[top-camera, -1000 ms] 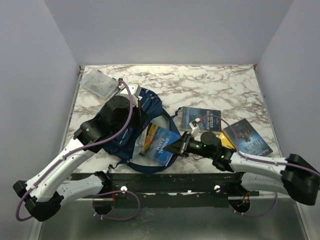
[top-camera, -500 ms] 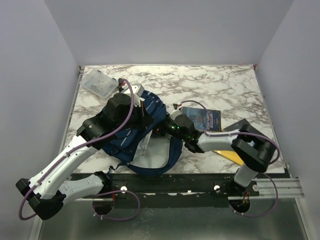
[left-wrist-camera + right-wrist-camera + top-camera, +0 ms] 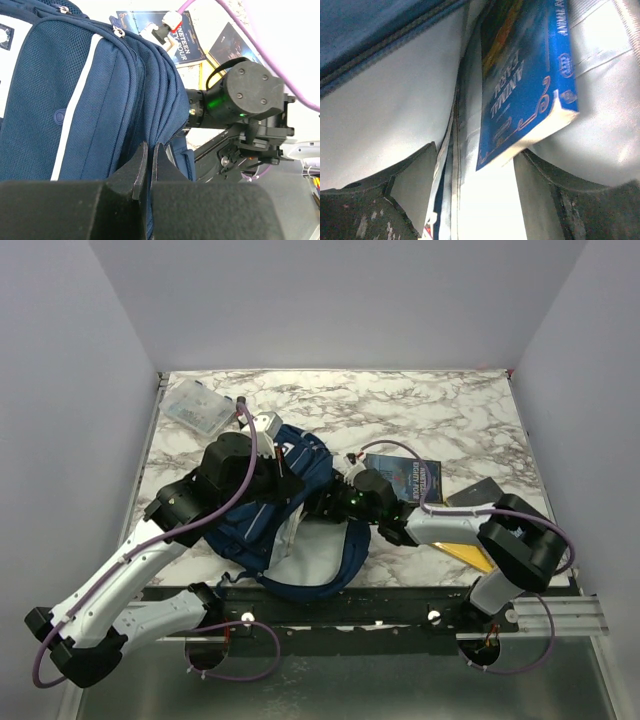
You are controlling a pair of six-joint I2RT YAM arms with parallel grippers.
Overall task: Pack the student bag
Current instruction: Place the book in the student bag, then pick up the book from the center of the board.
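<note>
The blue book point(image 3: 525, 85) is in the student bag point(image 3: 305, 455), right gripper point(image 3: 475, 160) jaws wide and clear of it, left gripper point(image 3: 148, 150) clenched by the rim, two books point(image 3: 400, 477) waiting outside

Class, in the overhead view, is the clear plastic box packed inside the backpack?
No, the clear plastic box lies on the marble table near its far left corner, outside the backpack.

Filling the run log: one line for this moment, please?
left pincer: shut on student bag | right pincer: open inside bag | blue book: in bag
</note>
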